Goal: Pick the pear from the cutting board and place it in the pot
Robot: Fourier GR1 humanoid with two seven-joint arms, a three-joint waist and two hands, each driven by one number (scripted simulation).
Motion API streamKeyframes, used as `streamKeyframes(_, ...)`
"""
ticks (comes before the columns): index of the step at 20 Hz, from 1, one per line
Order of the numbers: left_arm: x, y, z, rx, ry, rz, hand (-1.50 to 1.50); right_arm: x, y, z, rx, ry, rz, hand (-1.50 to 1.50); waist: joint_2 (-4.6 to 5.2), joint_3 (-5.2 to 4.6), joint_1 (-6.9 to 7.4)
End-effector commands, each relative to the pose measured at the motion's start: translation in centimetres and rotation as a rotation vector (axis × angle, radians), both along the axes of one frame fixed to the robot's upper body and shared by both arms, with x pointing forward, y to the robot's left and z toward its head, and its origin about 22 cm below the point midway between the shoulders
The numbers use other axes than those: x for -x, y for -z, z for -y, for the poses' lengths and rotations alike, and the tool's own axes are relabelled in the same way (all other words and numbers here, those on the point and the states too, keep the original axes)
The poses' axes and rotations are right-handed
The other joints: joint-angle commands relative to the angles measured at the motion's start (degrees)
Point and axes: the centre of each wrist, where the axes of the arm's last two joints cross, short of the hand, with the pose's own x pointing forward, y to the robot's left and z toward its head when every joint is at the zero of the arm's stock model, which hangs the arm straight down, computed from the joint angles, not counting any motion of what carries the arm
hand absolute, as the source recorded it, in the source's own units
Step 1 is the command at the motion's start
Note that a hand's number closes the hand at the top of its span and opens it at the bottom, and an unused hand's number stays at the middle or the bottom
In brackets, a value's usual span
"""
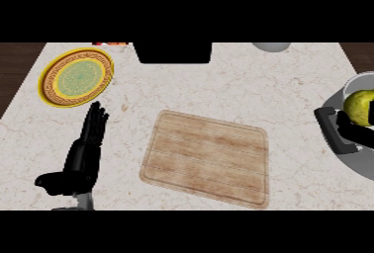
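Two black hands: right (355,132) curled round yellow-green pear (359,106) over grey metal pot (353,84), left (86,148) straight-fingered beside bare wooden cutting board (207,157).

Matte black left robot hand (82,155) w/ slim segmented fingers, grey forearm stub below.

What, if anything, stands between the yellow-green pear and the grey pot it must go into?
Nothing visible. The yellow-green pear is already over the grey pot at the right edge, held by the black right hand. The wooden cutting board lies bare.
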Motion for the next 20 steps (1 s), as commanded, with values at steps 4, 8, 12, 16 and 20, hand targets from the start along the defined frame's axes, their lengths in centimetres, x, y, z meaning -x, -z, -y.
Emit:
streamKeyframes(4, -0.1, 0.2, 0.0, -0.004, -0.018, 0.007, 0.0, -0.9, 1.8, 9.6, -0.005, 0.037, -0.032, 1.5, 0.12, 0.04, 0.28)
streamKeyframes(8, 0.2, -0.4, -0.4, 0.019, 0.02, -0.01, 0.0, -2.0, 3.6, 12.7, -0.083, 0.037, -0.097, 1.5, 0.15, 0.05, 0.8)
streamKeyframes(12, -0.6, -1.4, -0.9, 0.001, 0.004, -0.005, 0.0, -2.3, 6.8, 11.5, -0.101, -0.005, -0.201, 1.5, 0.04, 0.01, 0.33)
streamKeyframes(16, -1.6, -0.9, -0.5, 0.004, 0.018, 0.0, 0.0, -4.1, 8.4, 14.1, -0.118, 0.066, -0.276, 1.5, 0.21, 0.03, 0.71)
streamKeyframes(20, -1.5, -0.9, 0.1, -0.005, 0.011, 0.0, 0.0, -2.9, 9.3, 17.2, -0.164, 0.208, -0.446, 1.5, 0.4, 0.06, 1.03)
